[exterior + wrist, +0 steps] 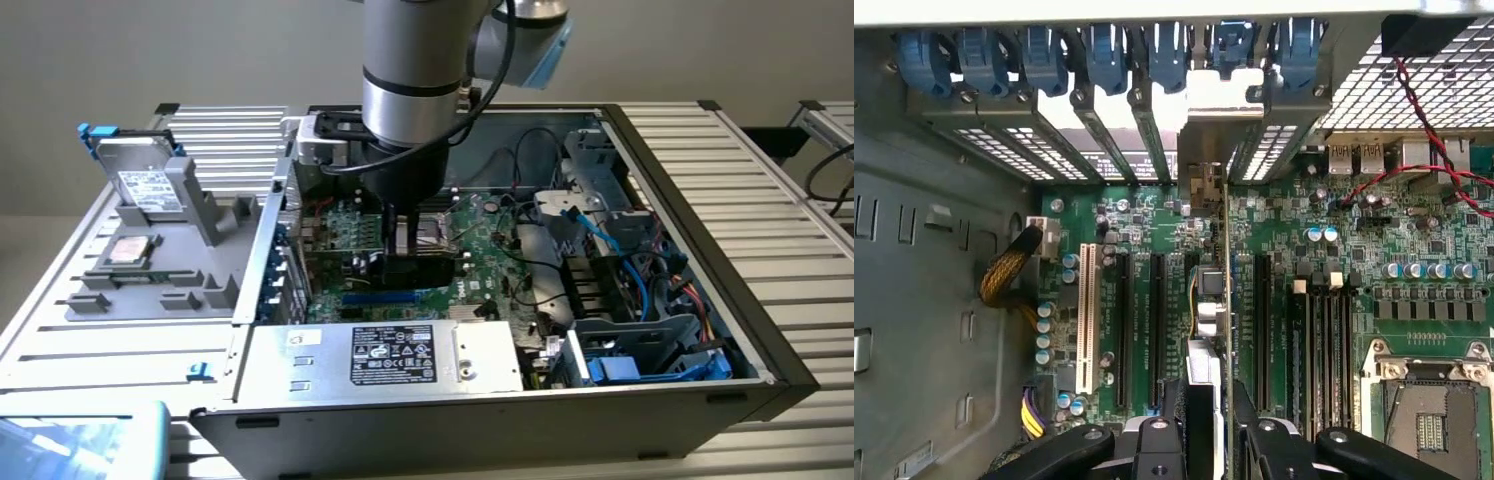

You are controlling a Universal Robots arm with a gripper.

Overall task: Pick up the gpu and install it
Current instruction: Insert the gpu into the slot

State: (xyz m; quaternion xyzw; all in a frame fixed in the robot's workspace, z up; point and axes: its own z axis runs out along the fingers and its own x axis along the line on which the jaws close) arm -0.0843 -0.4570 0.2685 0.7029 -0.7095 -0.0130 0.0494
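We note a slatted metal table (747, 170) carrying an open computer case (467, 430), lid off, insides up. The arm (414, 60) comes straight down into the case over the motherboard (1414, 250).

A power supply (387, 355) with a black label fills the near end of the case. A grey rack (160, 250) stands on the table outside the case, at the exterior view's left, with a labelled drive (150, 188) upright in it. Blue cables (601, 235) run through the bay at the exterior view's right.

The gpu (404, 270) stands on edge inside the case, held from above among the expansion slots. Its silver bracket (1200, 180) points at the rear wall, in line with a bright gap in the row of slot covers. We cannot tell whether its lower edge is seated in a slot.

The pincer (1209, 420) is closed narrowly on the card. Its dark fingers (1246, 420) press either side, with the thin green edge running between them.

In the wrist view we log:
- blue clips (1104, 55) along the rear wall
- long black slots (1122, 330) either side of the card
- one white slot (1089, 320) beyond them
- an open processor socket (1424, 410) well apart from the card
- a yellow-and-black cable (1009, 275) curling beside the white slot
- a red-and-black wire (1424, 120) crossing the board near the rear ports
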